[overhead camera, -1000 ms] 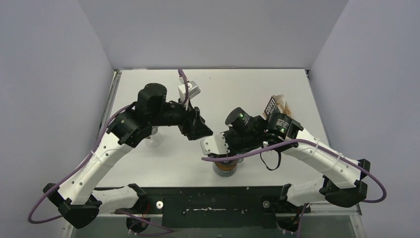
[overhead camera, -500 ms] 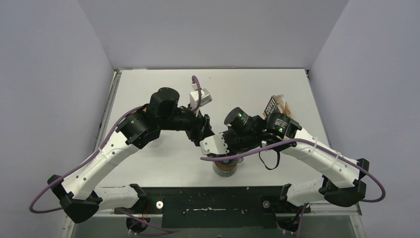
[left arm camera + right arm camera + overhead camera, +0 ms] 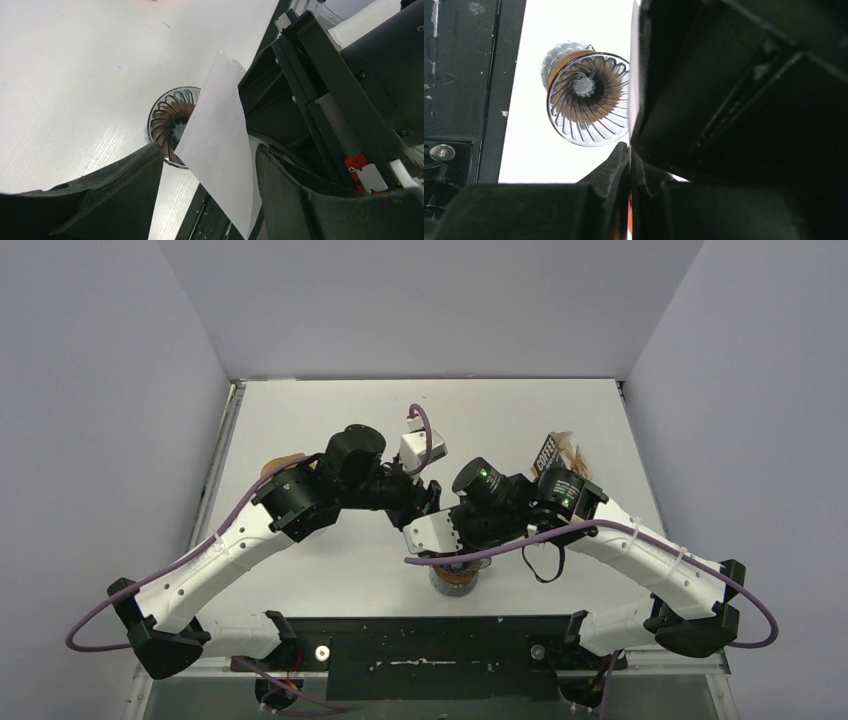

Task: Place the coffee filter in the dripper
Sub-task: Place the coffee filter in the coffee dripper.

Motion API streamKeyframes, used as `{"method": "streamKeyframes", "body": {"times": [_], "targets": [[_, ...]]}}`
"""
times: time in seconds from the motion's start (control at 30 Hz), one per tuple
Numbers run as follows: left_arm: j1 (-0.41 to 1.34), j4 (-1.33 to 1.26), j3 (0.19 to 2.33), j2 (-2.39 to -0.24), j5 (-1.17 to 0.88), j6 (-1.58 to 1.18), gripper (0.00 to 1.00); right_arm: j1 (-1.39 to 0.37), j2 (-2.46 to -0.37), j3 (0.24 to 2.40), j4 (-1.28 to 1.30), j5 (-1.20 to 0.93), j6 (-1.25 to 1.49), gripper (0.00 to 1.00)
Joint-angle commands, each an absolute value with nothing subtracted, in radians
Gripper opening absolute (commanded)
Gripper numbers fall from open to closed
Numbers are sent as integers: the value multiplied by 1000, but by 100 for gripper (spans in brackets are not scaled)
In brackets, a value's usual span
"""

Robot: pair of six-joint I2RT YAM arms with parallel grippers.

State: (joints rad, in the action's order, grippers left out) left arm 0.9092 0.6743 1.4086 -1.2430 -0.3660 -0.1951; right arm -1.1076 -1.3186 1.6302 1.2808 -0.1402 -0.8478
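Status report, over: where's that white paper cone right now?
Right tool shut on the filter. Left tool open, close by it. Filter held over the dripper, not in yet. Nothing between them.

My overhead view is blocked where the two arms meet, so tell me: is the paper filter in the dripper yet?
Observer: No. The right wrist view shows the dripper empty, with its ribs bare.
Operator: Where is it, then?
Observer: Up in the air. In the left wrist view the filter is folded flat and hangs over the dripper's rim.
Operator: Which arm has it?
Observer: The right end effector is shut on its edge. The left end effector is open, with a finger on each side of the paper.
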Motion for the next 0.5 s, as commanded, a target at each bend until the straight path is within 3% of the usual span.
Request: {"method": "streamKeyframes", "body": {"times": [0.0, 0.47], "targets": [[922, 679, 1468, -1245, -308, -166, 65, -1114, -1282, 1610, 1259, -153, -838, 0], [950, 695, 1503, -1304, -313, -154, 64, -1126, -1248, 1578, 1229, -134, -842, 0]]}}
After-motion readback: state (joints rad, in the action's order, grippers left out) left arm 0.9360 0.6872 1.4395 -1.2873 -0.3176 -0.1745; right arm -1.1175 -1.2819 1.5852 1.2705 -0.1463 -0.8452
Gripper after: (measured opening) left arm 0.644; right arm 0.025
